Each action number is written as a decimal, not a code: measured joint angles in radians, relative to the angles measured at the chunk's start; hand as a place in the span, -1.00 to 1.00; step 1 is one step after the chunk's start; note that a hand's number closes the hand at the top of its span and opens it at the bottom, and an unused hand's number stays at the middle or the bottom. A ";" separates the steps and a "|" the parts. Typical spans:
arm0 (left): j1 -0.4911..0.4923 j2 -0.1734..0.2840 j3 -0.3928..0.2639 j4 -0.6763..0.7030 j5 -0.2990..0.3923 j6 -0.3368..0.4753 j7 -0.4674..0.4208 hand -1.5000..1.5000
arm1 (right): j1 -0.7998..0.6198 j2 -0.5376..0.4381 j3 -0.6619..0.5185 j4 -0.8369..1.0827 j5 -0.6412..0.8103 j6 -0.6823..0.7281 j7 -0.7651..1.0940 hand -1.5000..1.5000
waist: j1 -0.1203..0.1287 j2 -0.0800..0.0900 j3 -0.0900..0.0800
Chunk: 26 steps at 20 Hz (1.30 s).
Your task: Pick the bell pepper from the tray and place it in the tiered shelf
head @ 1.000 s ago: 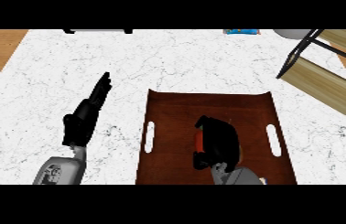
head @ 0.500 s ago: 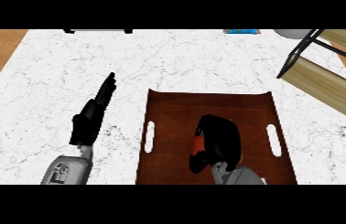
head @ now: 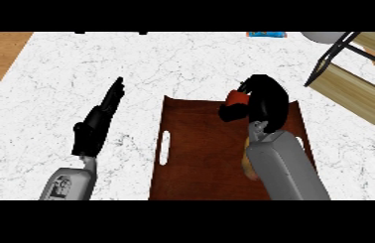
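Note:
A red bell pepper (head: 236, 96) shows as a small patch inside my right hand (head: 262, 102), whose fingers curl round it and hide most of it. That hand hangs over the far edge of the dark brown tray (head: 198, 152), with its grey forearm running back over the tray's right half. The tiered shelf (head: 344, 73), with wooden boards and a black frame, stands at the right edge, some way right of the hand. My left hand (head: 93, 125) rests open left of the tray, fingers straight and pointing away.
The tray has a white slot handle (head: 164, 148) on its left side. A blue item (head: 267, 34) and a pale round object (head: 322, 36) sit at the counter's far edge. White marble counter (head: 147, 63) spreads beyond the tray.
My right hand has risen from the tray's middle and moved away toward its far edge with the pepper in it. The left hand has barely shifted.

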<state>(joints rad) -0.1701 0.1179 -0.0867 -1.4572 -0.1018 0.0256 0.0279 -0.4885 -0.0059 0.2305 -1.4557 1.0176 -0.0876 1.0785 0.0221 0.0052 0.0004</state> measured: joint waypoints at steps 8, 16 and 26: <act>-0.013 0.002 0.014 0.027 0.004 -0.006 -0.002 0.00 | -0.173 0.000 -0.048 -0.054 0.131 -0.118 0.040 1.00 | -0.012 -0.006 -0.001; -0.006 0.001 0.025 0.035 -0.001 0.001 -0.014 0.00 | -0.314 -0.008 -0.133 -0.116 0.348 -0.042 0.100 1.00 | -0.025 -0.011 -0.002; 0.000 -0.015 0.015 0.032 -0.015 0.010 -0.017 0.00 | -0.473 -0.073 -0.284 -0.128 0.542 0.101 0.064 1.00 | -0.024 -0.009 -0.001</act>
<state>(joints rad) -0.1699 0.1026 -0.0721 -1.4254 -0.1171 0.0355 0.0106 -0.9613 -0.0787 -0.0532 -1.5840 1.5600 0.0134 1.1423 -0.0018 -0.0041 -0.0010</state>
